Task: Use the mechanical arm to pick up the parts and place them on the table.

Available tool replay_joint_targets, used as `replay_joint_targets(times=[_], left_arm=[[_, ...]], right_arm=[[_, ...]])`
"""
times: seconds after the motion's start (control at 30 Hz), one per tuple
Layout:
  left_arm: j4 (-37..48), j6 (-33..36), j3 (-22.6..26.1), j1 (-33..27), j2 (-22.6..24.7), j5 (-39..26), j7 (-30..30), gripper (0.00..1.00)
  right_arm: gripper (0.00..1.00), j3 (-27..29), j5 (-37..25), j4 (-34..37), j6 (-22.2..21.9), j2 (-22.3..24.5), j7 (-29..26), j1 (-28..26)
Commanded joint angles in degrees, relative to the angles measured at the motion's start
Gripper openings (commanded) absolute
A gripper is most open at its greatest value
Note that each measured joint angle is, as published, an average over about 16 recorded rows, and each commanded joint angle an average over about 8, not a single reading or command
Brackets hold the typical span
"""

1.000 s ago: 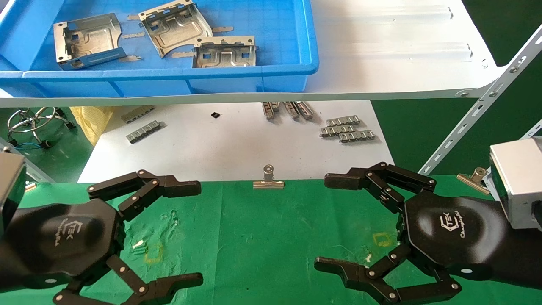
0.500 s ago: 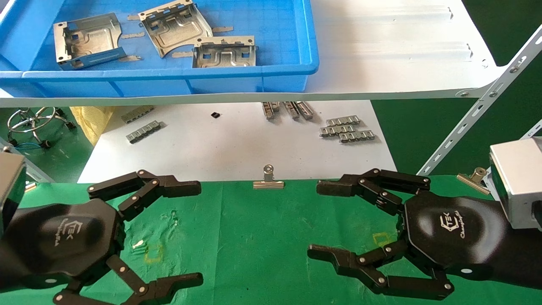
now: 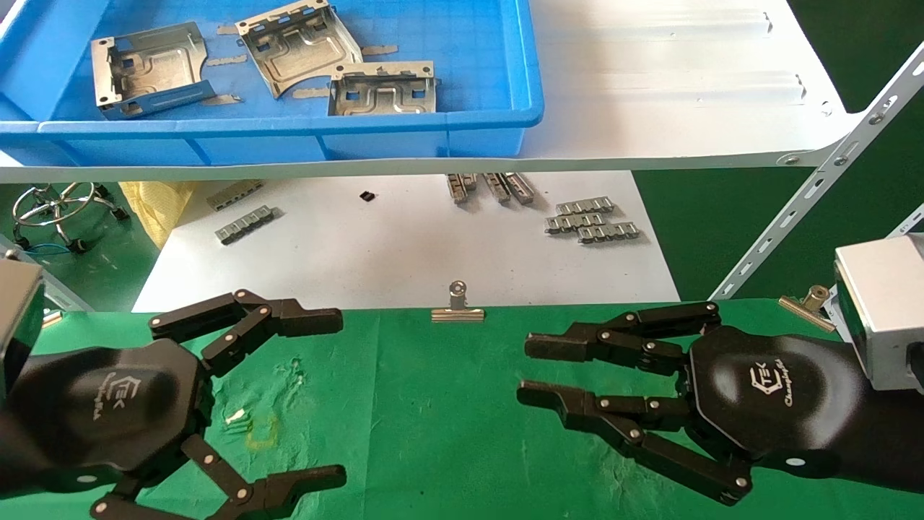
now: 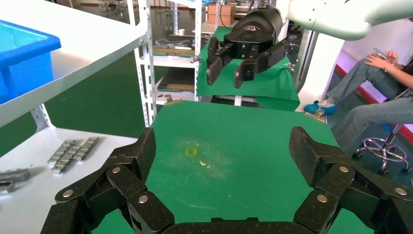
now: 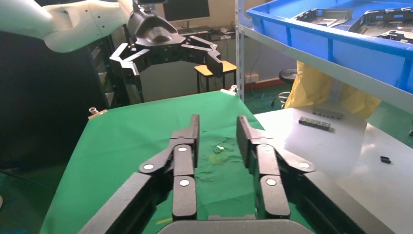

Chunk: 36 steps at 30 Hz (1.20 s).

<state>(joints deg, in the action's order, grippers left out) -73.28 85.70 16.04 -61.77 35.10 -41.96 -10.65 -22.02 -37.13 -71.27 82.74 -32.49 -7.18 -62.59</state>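
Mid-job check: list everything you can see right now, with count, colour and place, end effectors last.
Parts: three, silvery, inside the bin.
Bin: one, blue, on the upper shelf board.
Shelf board: one, white, above the lower white surface.
Ridged strips: several, grey, on the lower white surface.
Binder clips: three, silver, at the table's far edge.
Table: one, green cloth.
Left end effector: black, fingers spread, above the table.
Right end effector: black, fingers close together but gapped, empty, above the table.

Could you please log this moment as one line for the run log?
right gripper: over green table, fingers narrowed, holding nothing | left gripper: open, idle | parts: three in blue bin, untouched
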Motion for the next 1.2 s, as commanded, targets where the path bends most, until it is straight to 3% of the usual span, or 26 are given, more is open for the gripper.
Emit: replay_joint_targets(times=[0.03,0.37,0.5,0.8,1.03,1.2], left_arm=[[0.0,0.0,0.0,0.0,0.0,0.0,0.0,1.0],[-0.2,0.0,-0.1,-0.2,0.0,0.0,0.0,1.0],[-0.7,0.0,0.0,-3.0,0.2,-0.6,-0.6,1.0],[7.3,-0.4,3.6,-22.7,6.4,-8.8,-4.4,1.0],[26.7,-3.2,8.0,-37.6,15.1,-19.4,-0.2,1.0],[41.9,-10.3,10.8,-46.0,21.8,-26.8,5.2,1.0]], right_arm=[[0.0,0.0,0.0,0.0,0.0,0.0,0.0,0.0],[0.0,0.0,0.0,0.0,0.0,0.0,0.0,0.0],[0.0,0.0,0.0,0.0,0.0,0.0,0.0,0.0],[0.0,0.0,0.0,0.0,0.0,0.0,0.0,0.0],[0.0,0.0,0.0,0.0,0.0,0.0,0.0,0.0],[0.0,0.0,0.0,0.0,0.0,0.0,0.0,0.0]])
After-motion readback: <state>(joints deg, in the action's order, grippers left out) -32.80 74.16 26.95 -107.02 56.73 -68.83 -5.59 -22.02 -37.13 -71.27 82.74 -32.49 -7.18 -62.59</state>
